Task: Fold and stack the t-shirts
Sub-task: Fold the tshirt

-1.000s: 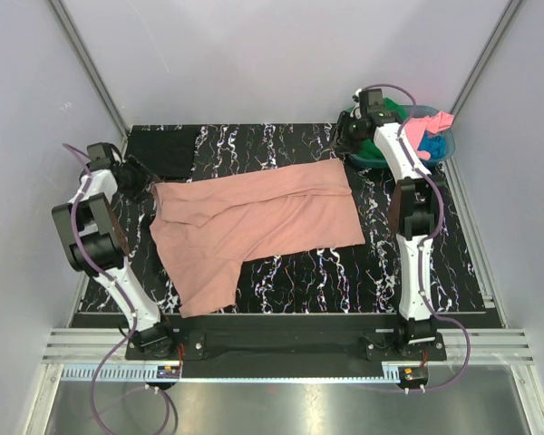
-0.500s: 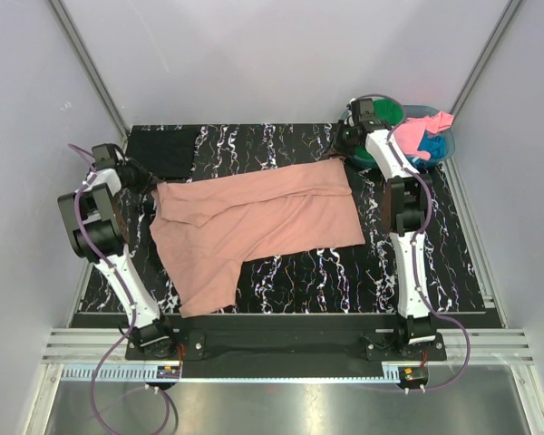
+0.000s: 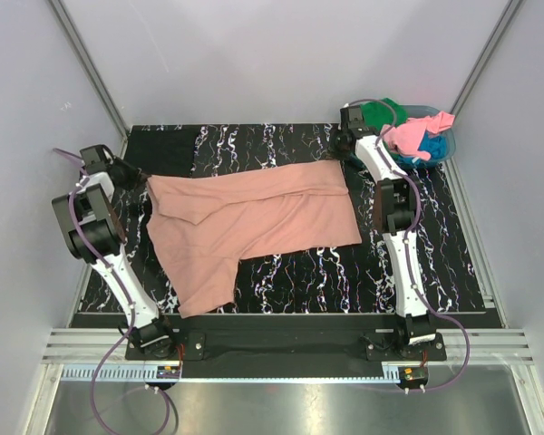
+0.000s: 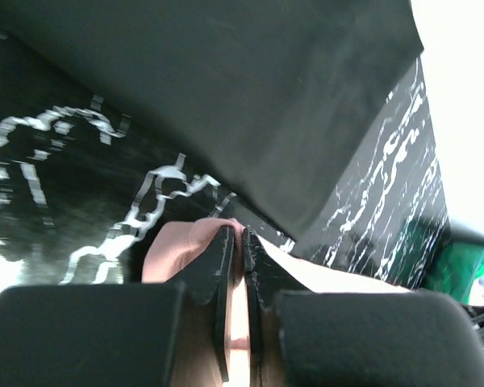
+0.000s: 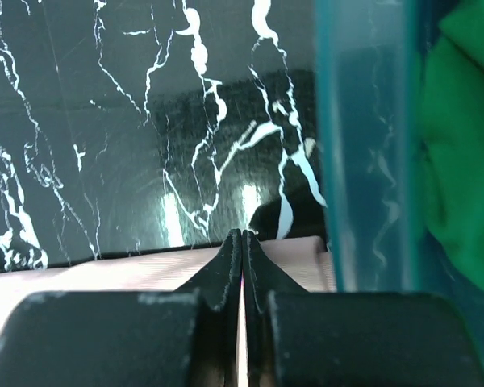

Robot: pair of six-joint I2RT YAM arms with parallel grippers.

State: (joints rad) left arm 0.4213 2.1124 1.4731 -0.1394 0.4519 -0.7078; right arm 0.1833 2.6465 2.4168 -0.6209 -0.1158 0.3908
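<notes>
Grip | my L gripper (image 4: pixel 238 242) is pinching salmon tee (image 3: pixel 254 217) at far-left corner, jaws near shut | R gripper (image 5: pixel 242 242) is clamping its far-right corner by teal basket (image 5: pixel 363 161) | tee is lying spread on table (image 3: pixel 290 272)

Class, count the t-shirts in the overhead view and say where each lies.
5. The salmon-pink t-shirt lies spread centrally; the black t-shirt sits at the far-left corner; the green t-shirt, bright pink t-shirt and blue t-shirt are in the teal basket. More may hide beneath.

Left tool (image 4: pixel 236 234), right tool (image 5: pixel 242 238) pinched closed; left arm (image 3: pixel 92 222), right arm (image 3: pixel 406 246) stretched forward.
</notes>
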